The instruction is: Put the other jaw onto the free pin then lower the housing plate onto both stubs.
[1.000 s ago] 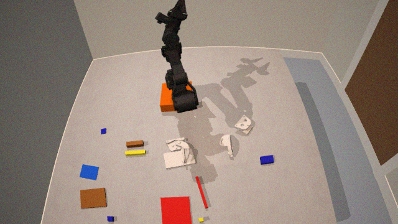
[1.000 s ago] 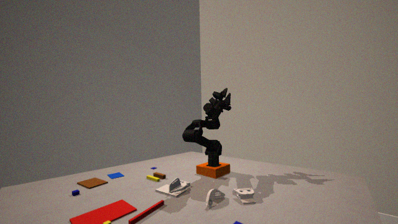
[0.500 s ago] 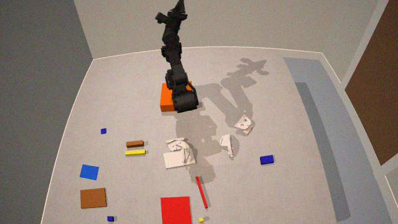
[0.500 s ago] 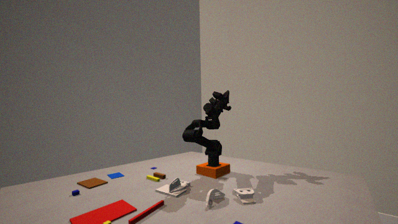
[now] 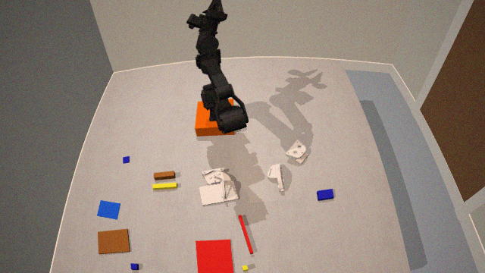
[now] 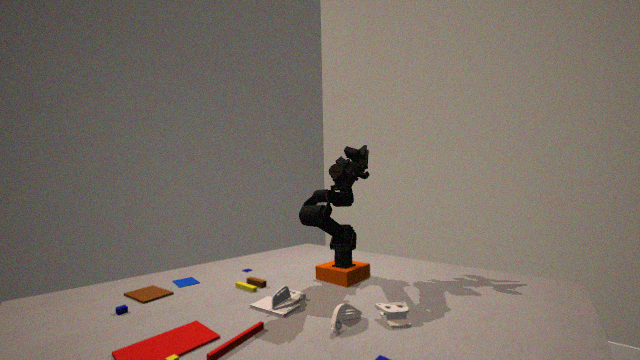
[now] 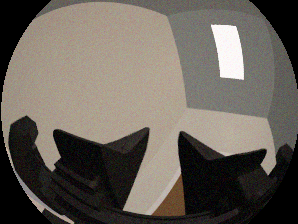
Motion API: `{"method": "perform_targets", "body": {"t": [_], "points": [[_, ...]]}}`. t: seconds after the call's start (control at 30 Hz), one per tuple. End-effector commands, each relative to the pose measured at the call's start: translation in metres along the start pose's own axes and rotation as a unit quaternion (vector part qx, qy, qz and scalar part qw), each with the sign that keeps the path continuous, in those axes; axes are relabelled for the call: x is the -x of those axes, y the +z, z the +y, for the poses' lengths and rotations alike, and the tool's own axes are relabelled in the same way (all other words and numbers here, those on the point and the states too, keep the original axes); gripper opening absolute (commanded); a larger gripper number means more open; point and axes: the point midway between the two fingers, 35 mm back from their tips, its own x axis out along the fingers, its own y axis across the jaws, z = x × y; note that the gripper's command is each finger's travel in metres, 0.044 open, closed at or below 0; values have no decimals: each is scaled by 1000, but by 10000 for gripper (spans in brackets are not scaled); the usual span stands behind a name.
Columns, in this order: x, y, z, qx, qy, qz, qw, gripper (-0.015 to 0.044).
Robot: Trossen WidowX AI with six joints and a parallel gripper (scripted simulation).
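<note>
My gripper [image 5: 217,8] [image 6: 366,152] [image 7: 164,133] is raised high above the orange base block, pointing up. Its fingers stand partly apart with nothing between them. The white base [image 5: 208,195] [image 6: 264,304] lies flat on the table, with one jaw [image 5: 225,189] [image 6: 281,297] standing upright on it; the pins are too small to make out. The other white jaw [image 5: 280,178] [image 6: 345,315] lies loose on the table, right of the base. The white housing plate [image 5: 296,151] [image 6: 393,307], with two holes, lies further right and back, tilted. My gripper is far from all of them.
The orange block [image 5: 202,130] [image 6: 345,276] carries the arm. A red bar [image 5: 245,234] [image 6: 236,341] and red plate [image 5: 214,255] [image 6: 167,341] lie in front. Brown [image 5: 164,175] and yellow [image 5: 164,186] bars lie left of the base. A blue block [image 5: 325,194] lies right.
</note>
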Motion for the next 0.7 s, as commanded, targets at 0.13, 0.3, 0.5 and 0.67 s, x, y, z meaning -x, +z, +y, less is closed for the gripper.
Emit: {"method": "perform_targets", "body": {"t": [0.13, 0.3, 0.5, 0.67], "points": [[-7, 32, 34, -90, 87, -44, 991, 341], [-6, 56, 55, -145, 146, -73, 976, 440], [2, 88, 76, -206, 214, -109, 949, 440], [14, 117, 90, -253, 269, -138, 919, 440]]}}
